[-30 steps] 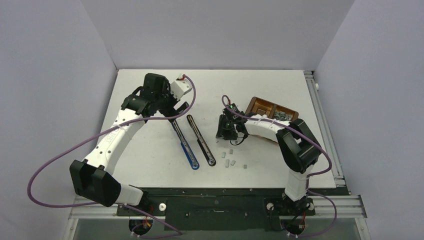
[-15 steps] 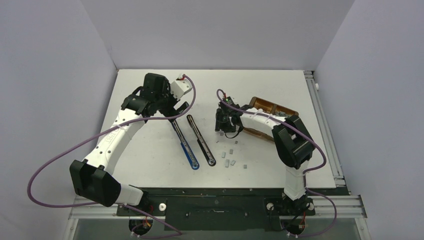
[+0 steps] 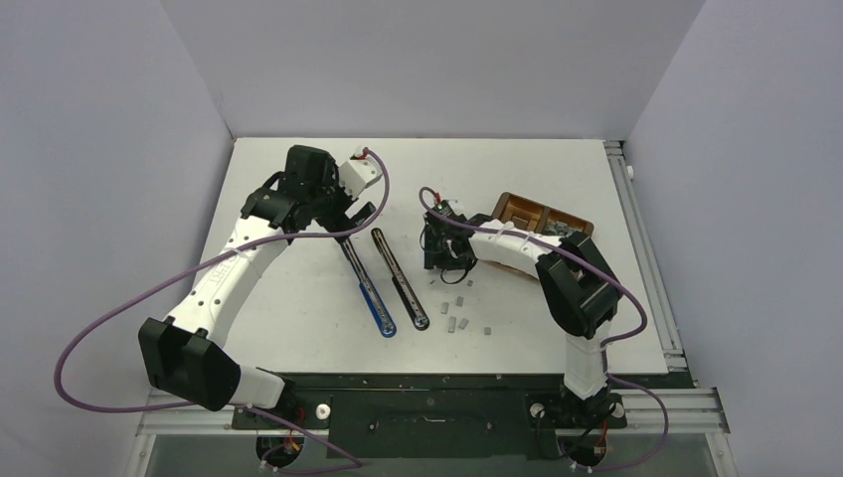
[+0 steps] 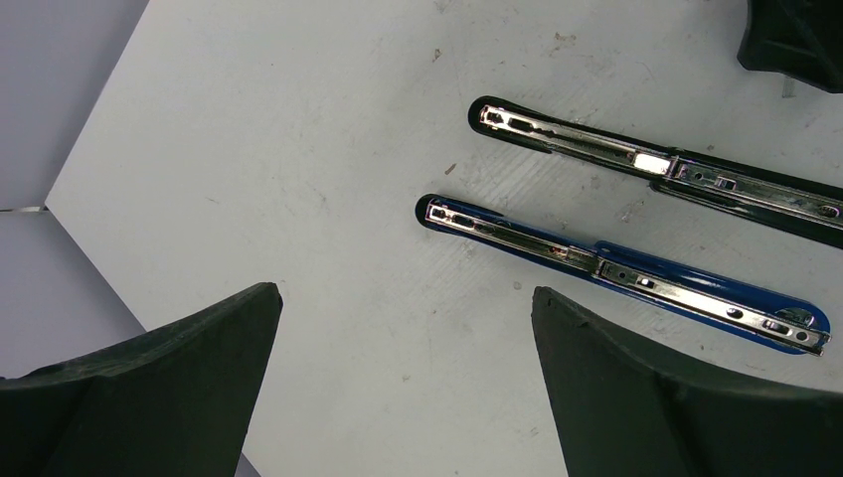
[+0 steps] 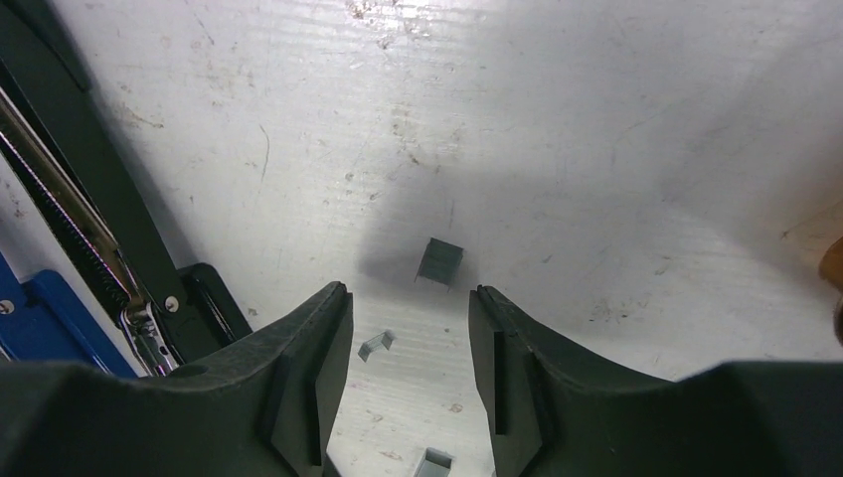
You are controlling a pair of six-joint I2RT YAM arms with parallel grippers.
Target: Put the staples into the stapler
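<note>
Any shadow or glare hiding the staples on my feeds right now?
Right wrist: a shadow lies over one staple block, yet it reads sharp. Left wrist: even light, with a bright glint on the black stapler. Top external: the loose staples are mere specks.

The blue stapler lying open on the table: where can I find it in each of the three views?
Top external: the blue open metal stapler lies diagonally, left of centre.
Left wrist: right of centre.
Right wrist: only its blue corner, lower left edge.
Shared landmark: the black open stapler beside it.
</note>
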